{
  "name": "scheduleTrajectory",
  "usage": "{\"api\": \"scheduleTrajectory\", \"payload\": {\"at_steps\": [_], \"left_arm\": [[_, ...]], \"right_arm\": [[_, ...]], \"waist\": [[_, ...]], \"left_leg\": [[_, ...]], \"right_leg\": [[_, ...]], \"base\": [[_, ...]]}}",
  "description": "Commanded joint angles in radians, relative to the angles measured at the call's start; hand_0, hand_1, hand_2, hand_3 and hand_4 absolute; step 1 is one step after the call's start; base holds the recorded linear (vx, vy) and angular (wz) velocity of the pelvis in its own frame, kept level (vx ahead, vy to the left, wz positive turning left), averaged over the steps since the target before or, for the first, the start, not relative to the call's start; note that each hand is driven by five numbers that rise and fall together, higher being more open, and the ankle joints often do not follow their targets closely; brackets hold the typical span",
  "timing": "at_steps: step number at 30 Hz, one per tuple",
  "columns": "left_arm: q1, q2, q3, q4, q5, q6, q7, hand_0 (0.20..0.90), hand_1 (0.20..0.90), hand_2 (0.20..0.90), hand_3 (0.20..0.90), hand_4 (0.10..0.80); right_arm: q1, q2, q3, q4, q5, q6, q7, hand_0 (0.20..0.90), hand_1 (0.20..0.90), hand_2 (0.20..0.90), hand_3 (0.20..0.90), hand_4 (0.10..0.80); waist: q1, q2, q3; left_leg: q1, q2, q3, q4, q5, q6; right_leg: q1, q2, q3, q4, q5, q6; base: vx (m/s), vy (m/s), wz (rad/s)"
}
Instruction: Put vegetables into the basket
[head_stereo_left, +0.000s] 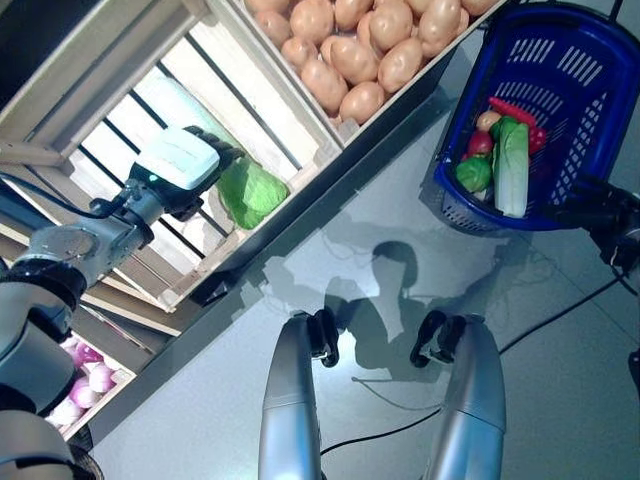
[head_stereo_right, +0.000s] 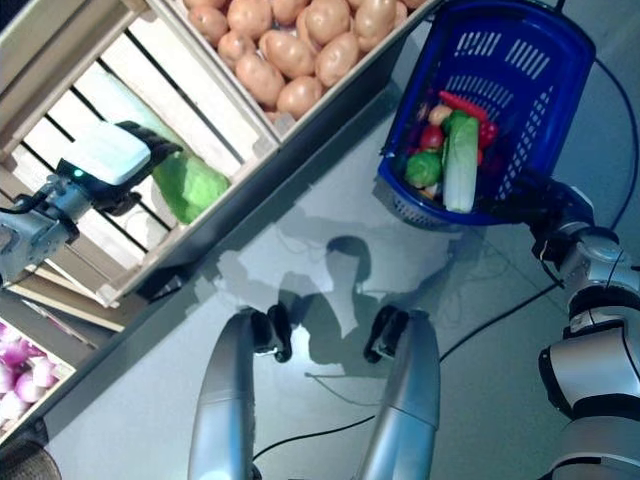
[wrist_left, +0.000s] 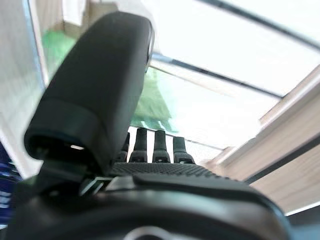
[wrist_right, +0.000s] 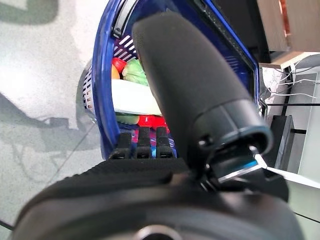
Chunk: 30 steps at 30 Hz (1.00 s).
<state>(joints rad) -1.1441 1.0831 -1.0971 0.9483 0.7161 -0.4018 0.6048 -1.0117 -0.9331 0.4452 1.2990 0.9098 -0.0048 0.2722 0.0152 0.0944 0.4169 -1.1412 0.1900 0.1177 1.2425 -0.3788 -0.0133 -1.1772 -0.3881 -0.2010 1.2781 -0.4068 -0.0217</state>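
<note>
My left hand (head_stereo_left: 222, 157) reaches into a slatted wooden crate (head_stereo_left: 120, 120) of the stand, right beside a green cabbage (head_stereo_left: 250, 190). In the left wrist view its fingers (wrist_left: 161, 145) are straight and hold nothing, with the cabbage (wrist_left: 155, 100) just past them. The blue basket (head_stereo_left: 590, 60) stands on the floor at the right. In it lie a long white-green cabbage (head_stereo_left: 512, 165), a round green vegetable (head_stereo_left: 473, 173) and red ones (head_stereo_left: 515, 110). My right hand (head_stereo_right: 537, 197) waits beside the basket's near rim (wrist_right: 102, 100), fingers (wrist_right: 143, 142) straight.
The wooden stand (head_stereo_left: 290, 185) runs slantwise across the left and top, with a dark base rail along the floor. Grey floor (head_stereo_left: 380, 210) lies between the stand and the basket.
</note>
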Motion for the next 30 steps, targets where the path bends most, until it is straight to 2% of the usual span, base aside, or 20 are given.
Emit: {"api": "scheduleTrajectory", "payload": {"at_steps": [1,6,10,12,15,19,24,25,26,27,30], "left_arm": [[-0.095,0.065,-0.021,0.0,0.095,-0.012,0.187,0.9,0.9,0.9,0.9,0.8],[-0.102,0.051,-0.059,0.021,0.137,0.014,0.189,0.9,0.9,0.9,0.9,0.8],[-0.102,0.031,-0.069,0.052,0.172,0.021,0.275,0.9,0.9,0.9,0.9,0.8],[-0.102,0.024,-0.067,0.058,0.145,0.01,0.255,0.9,0.9,0.9,0.9,0.8],[-0.091,0.007,-0.075,0.072,0.087,0.012,0.132,0.9,0.9,0.9,0.9,0.8],[-0.066,-0.018,-0.063,0.112,0.011,0.091,0.003,0.9,0.9,0.9,0.9,0.8],[-0.063,-0.036,-0.036,0.176,-0.075,0.246,-0.053,0.9,0.9,0.9,0.9,0.8],[-0.064,-0.037,-0.023,0.189,-0.086,0.277,-0.064,0.9,0.9,0.9,0.9,0.8],[-0.064,-0.036,-0.016,0.197,-0.088,0.297,-0.065,0.709,0.709,0.709,0.709,0.673],[-0.065,-0.038,0.002,0.212,-0.087,0.307,-0.043,0.3,0.3,0.3,0.3,0.4],[-0.064,-0.03,0.035,0.224,-0.066,0.285,0.009,0.3,0.3,0.3,0.3,0.4]], "right_arm": [[-0.055,-0.076,-0.007,-0.002,0.016,-0.051,-0.015,0.9,0.9,0.9,0.9,0.8],[-0.066,-0.064,0.01,-0.002,0.022,-0.065,-0.012,0.9,0.9,0.9,0.9,0.8],[-0.088,-0.045,0.031,-0.011,0.033,-0.079,-0.026,0.9,0.9,0.9,0.9,0.8],[-0.092,-0.043,0.034,-0.01,0.036,-0.079,-0.027,0.9,0.9,0.9,0.9,0.8],[-0.097,-0.034,0.036,-0.012,0.039,-0.086,-0.031,0.9,0.9,0.9,0.9,0.8],[-0.11,-0.026,0.039,-0.014,0.049,-0.098,-0.035,0.9,0.9,0.9,0.9,0.8],[-0.134,-0.026,0.048,-0.017,0.075,-0.114,-0.003,0.9,0.9,0.9,0.9,0.8],[-0.136,-0.027,0.046,-0.019,0.079,-0.119,0.008,0.9,0.9,0.9,0.9,0.8],[-0.136,-0.026,0.046,-0.021,0.081,-0.121,0.014,0.9,0.9,0.9,0.9,0.8],[-0.138,-0.026,0.045,-0.023,0.087,-0.123,0.028,0.9,0.9,0.9,0.9,0.8],[-0.128,-0.03,0.037,-0.035,0.097,-0.132,0.056,0.9,0.9,0.9,0.9,0.8]], "waist": [[-0.01,-0.015,-0.006],[-0.012,-0.022,-0.005],[-0.014,-0.029,-0.007],[-0.013,-0.03,-0.009],[-0.015,-0.032,-0.01],[-0.016,-0.035,-0.014],[-0.012,-0.043,-0.012],[-0.014,-0.044,-0.017],[-0.012,-0.047,-0.014],[-0.012,-0.049,-0.017],[-0.014,-0.047,-0.03]], "left_leg": [[0.039,0.025,-0.014,-0.078,-0.075,-0.033],[-0.025,0.027,-0.03,-0.039,-0.078,-0.032],[-0.095,0.026,-0.047,0.01,-0.083,-0.028],[-0.107,0.025,-0.049,0.016,-0.082,-0.027],[-0.138,0.023,-0.055,0.037,-0.083,-0.026],[-0.187,0.021,-0.061,0.073,-0.086,-0.021],[-0.205,0.02,-0.068,0.074,-0.079,-0.021],[-0.239,0.018,-0.074,0.108,-0.086,-0.015],[-0.215,0.02,-0.071,0.081,-0.078,-0.019],[-0.215,0.021,-0.071,0.082,-0.078,-0.019],[-0.242,0.02,-0.072,0.108,-0.084,-0.014]], "right_leg": [[0.072,-0.028,0.068,-0.055,-0.033,0.003],[0.011,-0.034,0.074,-0.021,-0.034,0.003],[-0.051,-0.034,0.081,0.022,-0.04,0.0],[-0.062,-0.034,0.082,0.026,-0.04,-0.002],[-0.09,-0.033,0.086,0.044,-0.04,-0.003],[-0.135,-0.03,0.094,0.073,-0.043,-0.005],[-0.151,-0.019,0.094,0.072,-0.036,-0.006],[-0.184,-0.024,0.099,0.105,-0.047,-0.014],[-0.161,-0.017,0.094,0.079,-0.037,-0.009],[-0.161,-0.015,0.093,0.079,-0.038,-0.011],[-0.183,-0.023,0.093,0.104,-0.049,-0.021]], "base": [[0.0,0.0,0.0],[-0.013,0.003,0.01],[-0.026,0.004,0.02],[0.0,0.0,0.0],[0.0,0.0,0.0],[0.0,0.0,0.0],[0.0,0.0,0.0],[0.0,0.0,0.0],[-0.025,0.003,-0.03],[0.0,0.0,0.0],[-0.02,-0.004,-0.05]]}}
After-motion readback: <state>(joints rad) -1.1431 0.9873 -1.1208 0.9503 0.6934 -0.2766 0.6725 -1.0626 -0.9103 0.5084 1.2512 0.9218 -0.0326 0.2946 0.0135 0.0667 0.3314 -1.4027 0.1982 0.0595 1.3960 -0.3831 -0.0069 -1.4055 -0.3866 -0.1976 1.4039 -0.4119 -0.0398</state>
